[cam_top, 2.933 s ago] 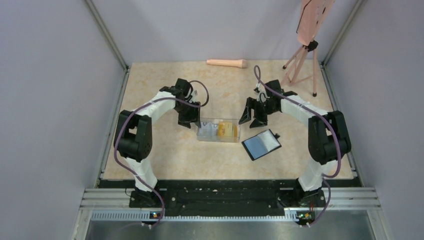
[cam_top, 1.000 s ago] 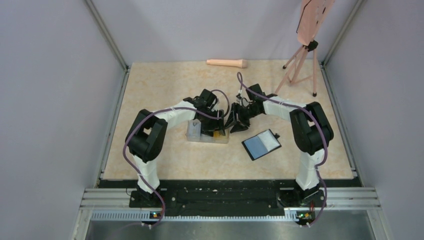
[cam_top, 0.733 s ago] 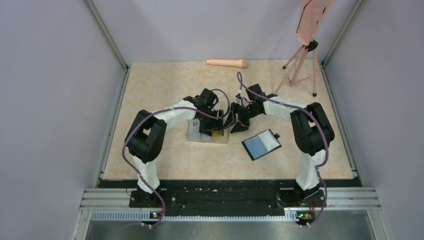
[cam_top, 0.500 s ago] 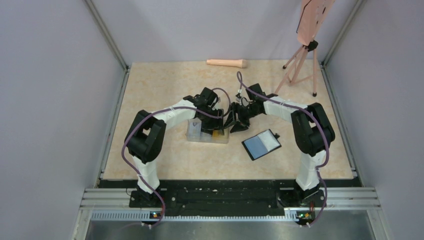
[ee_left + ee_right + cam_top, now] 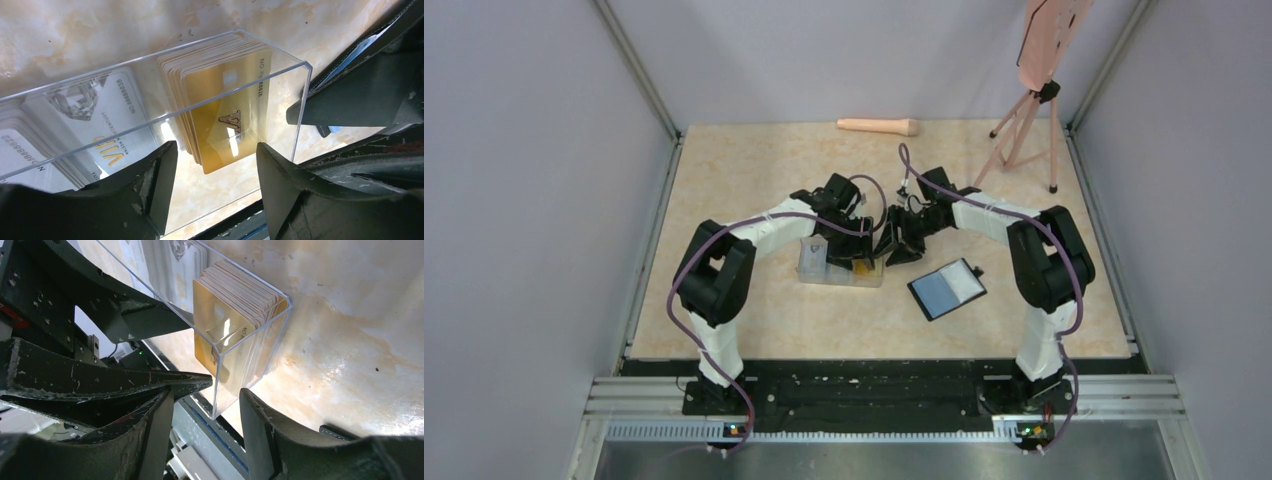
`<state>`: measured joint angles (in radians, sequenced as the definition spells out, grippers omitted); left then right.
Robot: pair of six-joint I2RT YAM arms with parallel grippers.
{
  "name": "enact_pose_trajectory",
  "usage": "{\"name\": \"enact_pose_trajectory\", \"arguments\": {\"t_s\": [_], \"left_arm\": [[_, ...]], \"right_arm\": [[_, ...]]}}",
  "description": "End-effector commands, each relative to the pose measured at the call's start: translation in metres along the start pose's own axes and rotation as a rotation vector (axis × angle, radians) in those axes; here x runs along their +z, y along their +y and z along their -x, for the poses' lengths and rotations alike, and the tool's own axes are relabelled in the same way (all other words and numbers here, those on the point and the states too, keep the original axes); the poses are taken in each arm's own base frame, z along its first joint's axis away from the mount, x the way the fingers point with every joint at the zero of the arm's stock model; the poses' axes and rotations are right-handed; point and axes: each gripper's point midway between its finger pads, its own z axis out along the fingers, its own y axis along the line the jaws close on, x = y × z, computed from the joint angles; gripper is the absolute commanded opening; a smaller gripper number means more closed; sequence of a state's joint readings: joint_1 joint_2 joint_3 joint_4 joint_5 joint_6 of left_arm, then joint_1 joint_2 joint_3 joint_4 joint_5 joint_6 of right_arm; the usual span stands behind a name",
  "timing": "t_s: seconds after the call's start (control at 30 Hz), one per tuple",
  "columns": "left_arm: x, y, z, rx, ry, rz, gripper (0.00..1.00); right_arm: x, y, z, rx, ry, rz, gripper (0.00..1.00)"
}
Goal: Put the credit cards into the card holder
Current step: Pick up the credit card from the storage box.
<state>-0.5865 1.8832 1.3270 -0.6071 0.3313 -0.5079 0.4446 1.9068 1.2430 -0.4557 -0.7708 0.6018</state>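
The credit cards stand on edge inside a clear plastic box [image 5: 814, 265]: a yellow-orange stack [image 5: 225, 115] at its right end and a grey-white stack [image 5: 90, 115] to the left. Both stacks also show in the right wrist view, yellow-orange [image 5: 235, 320] and grey-white [image 5: 175, 265]. My left gripper [image 5: 215, 187] is open over the box, its fingers astride the yellow-orange stack [image 5: 861, 267]. My right gripper [image 5: 207, 435] is open, its fingers either side of the box's end wall. The card holder [image 5: 946, 288] lies open, black with a blue-grey inside, to the right of the box. Both grippers, left [image 5: 847, 252] and right [image 5: 892, 248], nearly meet.
A pink cylinder [image 5: 878, 126] lies at the table's far edge. A tripod [image 5: 1022, 125] carrying a pink board [image 5: 1049, 35] stands at the back right. Walls close in the table on both sides.
Both arms have come in from the sides to the clear box, which has shifted a little left. In the last second the grippers have hardly moved.
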Motion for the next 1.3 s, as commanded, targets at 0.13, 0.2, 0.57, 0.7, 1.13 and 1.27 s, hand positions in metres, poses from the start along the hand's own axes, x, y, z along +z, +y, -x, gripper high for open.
{"name": "enact_pose_trajectory", "arguments": {"t_s": [0.13, 0.2, 0.57, 0.7, 1.13, 1.27], "left_arm": [[-0.03, -0.019, 0.018, 0.067, -0.101, -0.009, 0.62], [-0.028, -0.019, 0.017, 0.064, -0.097, -0.014, 0.56], [-0.013, -0.005, 0.013, 0.029, -0.065, 0.041, 0.48], [-0.008, -0.003, 0.009, 0.029, -0.046, 0.039, 0.44], [0.002, -0.004, 0.007, 0.024, -0.025, 0.014, 0.29], [-0.002, -0.012, 0.009, 0.033, -0.041, -0.024, 0.2]], "right_arm": [[-0.007, 0.017, 0.001, -0.072, -0.032, 0.03, 0.52], [-0.007, 0.017, 0.0, -0.074, -0.03, 0.028, 0.52], [-0.007, 0.015, 0.0, -0.074, -0.026, 0.025, 0.52], [-0.006, 0.014, 0.0, -0.072, -0.023, 0.023, 0.52], [-0.007, 0.015, 0.001, -0.075, -0.026, 0.02, 0.52], [-0.008, 0.015, 0.002, -0.075, -0.031, 0.018, 0.51]]}}
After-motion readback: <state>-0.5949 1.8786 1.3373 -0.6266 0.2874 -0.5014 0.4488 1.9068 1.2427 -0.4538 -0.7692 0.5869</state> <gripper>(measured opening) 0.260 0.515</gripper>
